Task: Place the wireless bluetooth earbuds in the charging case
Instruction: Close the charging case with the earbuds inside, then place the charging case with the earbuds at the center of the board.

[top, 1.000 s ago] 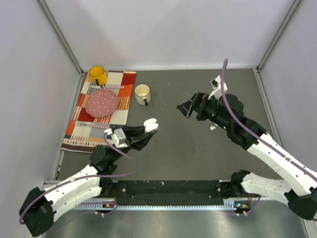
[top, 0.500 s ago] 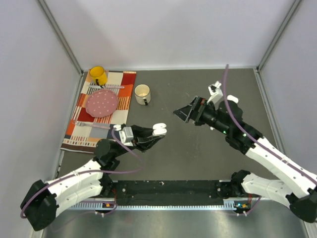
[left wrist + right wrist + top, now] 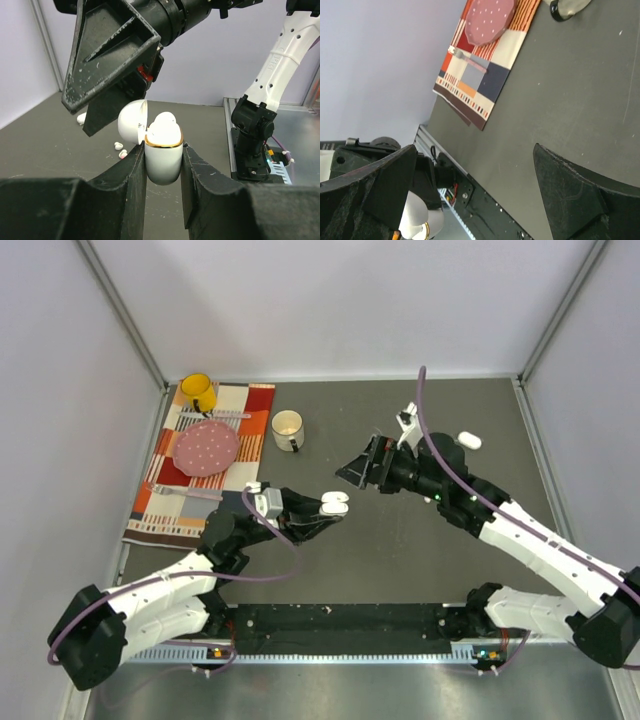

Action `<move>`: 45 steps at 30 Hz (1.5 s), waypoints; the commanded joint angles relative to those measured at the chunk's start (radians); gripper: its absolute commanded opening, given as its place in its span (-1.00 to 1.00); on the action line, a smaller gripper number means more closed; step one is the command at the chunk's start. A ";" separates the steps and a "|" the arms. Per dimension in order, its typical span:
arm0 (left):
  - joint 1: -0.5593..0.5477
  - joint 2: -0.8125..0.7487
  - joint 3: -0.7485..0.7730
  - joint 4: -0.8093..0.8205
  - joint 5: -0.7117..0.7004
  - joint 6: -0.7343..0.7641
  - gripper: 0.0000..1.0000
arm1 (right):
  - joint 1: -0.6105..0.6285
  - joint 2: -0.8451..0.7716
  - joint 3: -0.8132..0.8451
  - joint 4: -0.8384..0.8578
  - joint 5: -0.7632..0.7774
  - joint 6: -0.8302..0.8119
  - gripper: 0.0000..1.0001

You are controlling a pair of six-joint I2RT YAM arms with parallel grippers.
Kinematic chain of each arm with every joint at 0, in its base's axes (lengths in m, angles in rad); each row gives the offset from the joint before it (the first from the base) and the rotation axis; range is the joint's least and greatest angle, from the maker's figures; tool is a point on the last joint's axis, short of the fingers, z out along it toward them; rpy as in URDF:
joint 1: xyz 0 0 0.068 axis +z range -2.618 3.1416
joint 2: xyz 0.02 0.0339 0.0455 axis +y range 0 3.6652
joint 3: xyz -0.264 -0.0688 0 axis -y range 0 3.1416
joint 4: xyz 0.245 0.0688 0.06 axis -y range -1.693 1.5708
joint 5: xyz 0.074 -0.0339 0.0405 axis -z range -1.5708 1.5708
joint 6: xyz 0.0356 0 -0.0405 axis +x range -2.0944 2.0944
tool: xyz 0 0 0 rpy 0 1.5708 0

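- Two arms have drawn together over mid-tabletop (image 3: 400, 560) — the right gripper (image 3: 356, 470), spread wide and empty, now nears the case.
- Carried rightward, the open charging case (image 3: 163, 159) sits clamped in the left gripper (image 3: 325, 512).
- Loose earbuds (image 3: 120, 146) lie on the tabletop beyond — not yet collected.

We look down on a dark grey table (image 3: 400, 560). A patchwork placemat (image 3: 170, 502) lies flat in its far left corner, and a white mug (image 3: 288, 429) stands on the bare surface just beside the mat's right edge. A white pebble-shaped case (image 3: 469, 440) rests near the far right corner. What appear to be tiny white earbuds (image 3: 120, 146) lie well apart from the mat.
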 commanded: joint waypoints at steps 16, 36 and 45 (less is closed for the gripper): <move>-0.003 0.017 0.049 0.012 -0.110 -0.062 -1.00 | 0.127 -0.124 -0.033 -0.145 0.260 -0.086 0.98; 0.140 0.462 0.416 -0.539 -0.130 -0.570 -1.00 | 0.079 -0.288 -0.096 -0.323 0.574 0.026 0.98; 0.142 0.750 0.560 -0.487 -0.085 -0.705 -1.00 | 0.052 -0.337 -0.115 -0.347 0.581 0.017 0.98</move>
